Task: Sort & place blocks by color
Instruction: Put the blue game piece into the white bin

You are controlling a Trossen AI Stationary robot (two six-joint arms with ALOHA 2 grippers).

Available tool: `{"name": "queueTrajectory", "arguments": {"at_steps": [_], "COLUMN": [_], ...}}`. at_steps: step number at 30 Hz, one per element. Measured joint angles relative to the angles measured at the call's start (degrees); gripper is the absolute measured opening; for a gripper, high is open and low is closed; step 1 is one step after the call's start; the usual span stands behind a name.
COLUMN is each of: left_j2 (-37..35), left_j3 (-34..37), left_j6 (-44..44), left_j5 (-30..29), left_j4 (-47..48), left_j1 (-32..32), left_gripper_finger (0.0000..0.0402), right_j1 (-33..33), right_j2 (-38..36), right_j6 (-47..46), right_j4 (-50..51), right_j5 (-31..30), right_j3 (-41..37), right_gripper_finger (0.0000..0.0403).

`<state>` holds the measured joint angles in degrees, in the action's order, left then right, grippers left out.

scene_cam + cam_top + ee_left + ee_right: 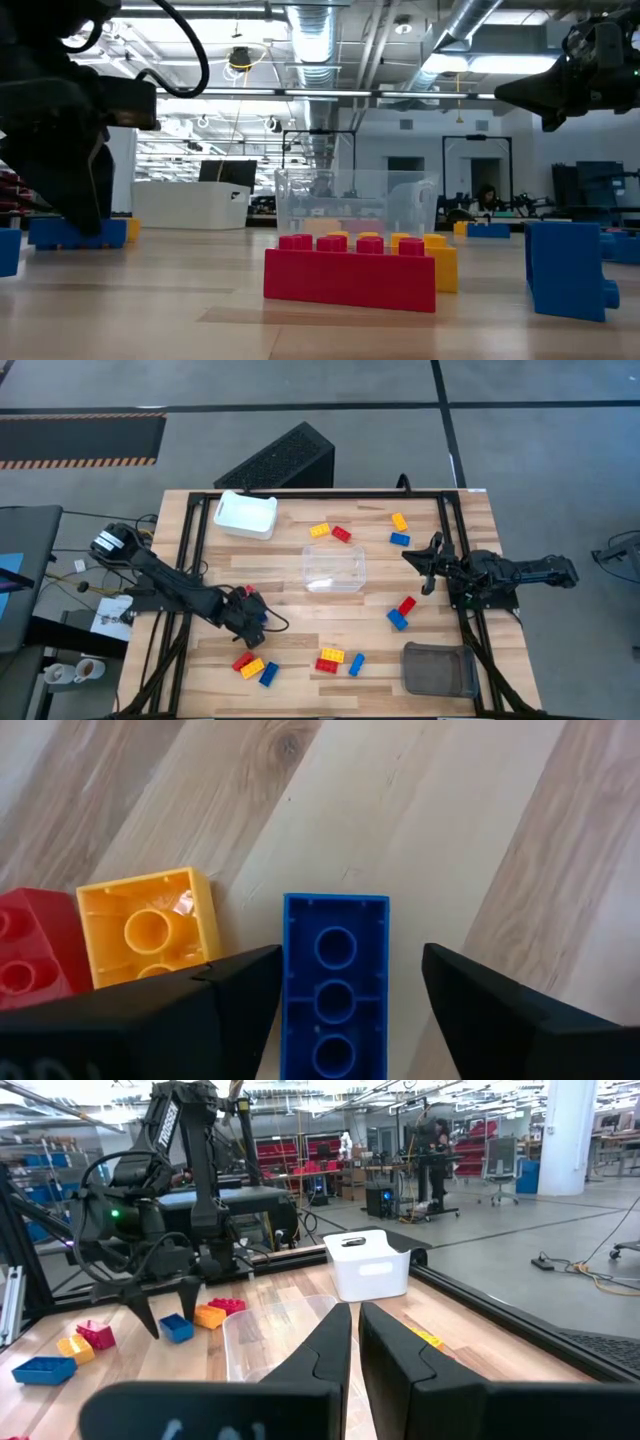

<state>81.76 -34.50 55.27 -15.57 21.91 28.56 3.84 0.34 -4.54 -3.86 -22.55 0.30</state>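
I am seeing 3 containers on the wooden desk (300, 630): a clear tray (334, 569) sitting mid-desk, a white tray (246, 515) at the far left corner, and a grey tray (438, 669) at the near right corner. All 3 are looking empty; the clear one has thin see-through walls, the white one is an opaque rounded tub, the grey one is dull and dark.

The blocks (331, 660) are lying scattered around the clear tray on the pale planks, none inside a tray. They are glossy studded plastic in red, blue and yellow.

My left pincer (350, 990) is hanging spread over the middle left cluster, its 2 dark fingers standing either side of a long blue block (334, 985) lying underside up, showing round tubes. Just beside it a yellow block (148, 927) is touching a red block (30, 952).

My right pincer (355, 1335) is resting pressed together at the right edge, pinching nothing.
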Motion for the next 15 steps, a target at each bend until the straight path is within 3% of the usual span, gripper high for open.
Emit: {"name": "queueTrajectory", "arguments": {"at_steps": [9, 15], "left_j2": [-0.07, -1.75], "left_j3": [-0.12, -3.76], "left_j6": [-4.8, -10.43], "left_j5": [3.82, 2.94], "left_j4": [0.7, 1.24], "left_j1": [-0.34, -1.98], "left_gripper_finger": [0.0101, 0.01], "right_j1": [0.01, 0.02], "right_j2": [0.0, 0.0], "right_j6": [-0.01, 0.0], "right_j4": [-0.02, -0.02], "right_j5": [0.0, 0.0], "right_j3": [0.0, 0.0], "right_gripper_finger": [0.0051, 0.0051]}}
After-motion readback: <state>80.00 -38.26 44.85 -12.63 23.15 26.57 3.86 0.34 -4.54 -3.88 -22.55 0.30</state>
